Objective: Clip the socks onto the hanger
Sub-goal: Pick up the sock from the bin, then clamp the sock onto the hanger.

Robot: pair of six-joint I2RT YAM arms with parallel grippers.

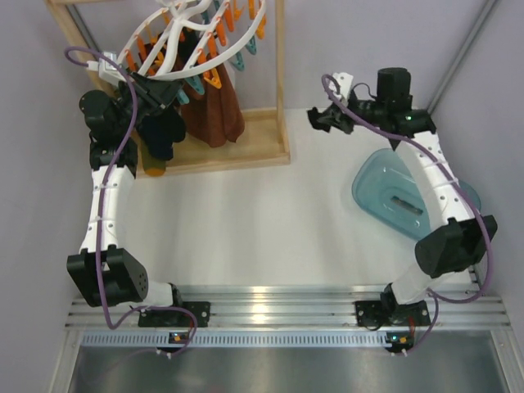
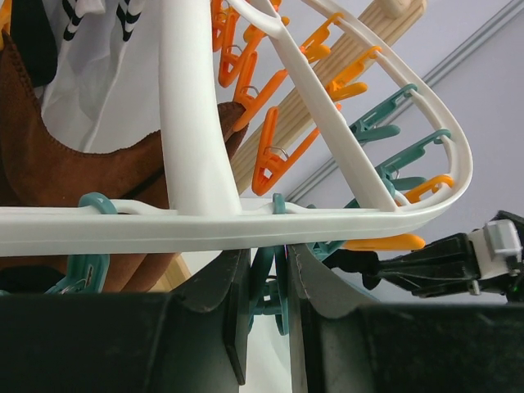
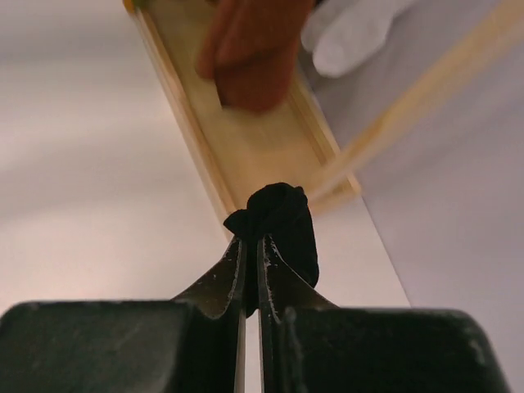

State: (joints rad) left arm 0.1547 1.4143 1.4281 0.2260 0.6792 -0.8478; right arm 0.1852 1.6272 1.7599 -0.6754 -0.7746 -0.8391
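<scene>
my left gripper [image 2: 268,262] is clenched round a teal clip [image 2: 266,291] under the hanger [image 2: 196,221] rim, at eleven o'clock in the top view. my right gripper [image 3: 254,246], at one o'clock, pinches a black sock [image 3: 282,217] tight, well apart from the hanger. my worry: the bunched sock may miss the clip mouth, or the hanger may swing and the clip slip free.

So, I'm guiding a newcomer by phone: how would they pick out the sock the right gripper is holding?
Start at the wooden frame at the far side of the table; just right of its base hovers the right gripper. The sock is the small black wad pinched in its grip, unlike the rust-brown cloths hanging inside the frame.
</scene>
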